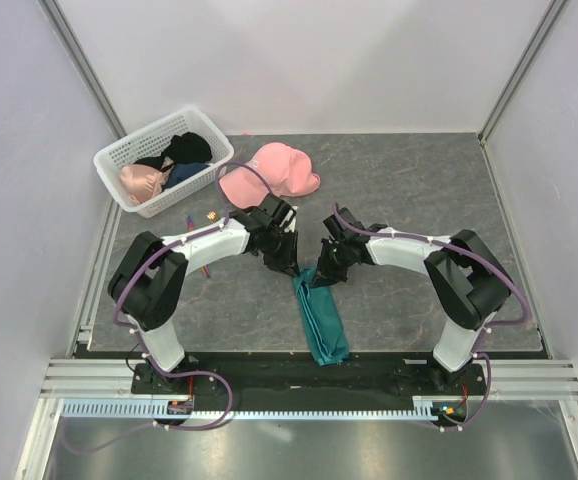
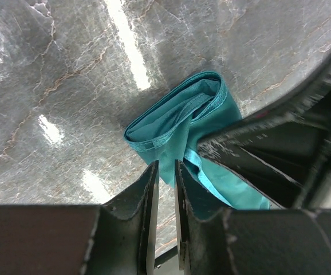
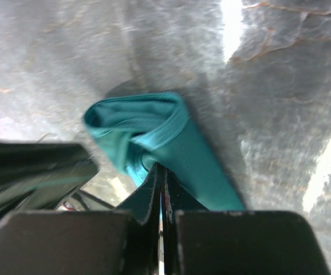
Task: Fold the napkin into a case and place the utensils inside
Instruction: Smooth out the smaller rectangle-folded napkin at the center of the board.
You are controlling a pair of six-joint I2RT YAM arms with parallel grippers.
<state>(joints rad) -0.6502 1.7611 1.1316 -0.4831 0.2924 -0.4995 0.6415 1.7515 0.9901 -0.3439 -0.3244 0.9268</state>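
The napkin (image 1: 322, 322) is a teal-green cloth folded into a narrow strip that runs from between the two grippers toward the near edge. Its far end is lifted and bunched (image 2: 177, 114) (image 3: 148, 129). My right gripper (image 1: 323, 274) (image 3: 161, 169) is shut on that end's fold. My left gripper (image 1: 289, 264) (image 2: 165, 171) stands a narrow gap open, with a corner of the cloth hanging at its fingertips and the table showing through the gap. The utensils (image 1: 211, 216) lie on the table left of the left gripper, small and partly hidden under the left forearm.
A white plastic basket (image 1: 119, 150) with clothes stands at the back left. A pink cap (image 1: 274, 170) lies just behind the left gripper. Walls close in the dark marbled table on three sides.
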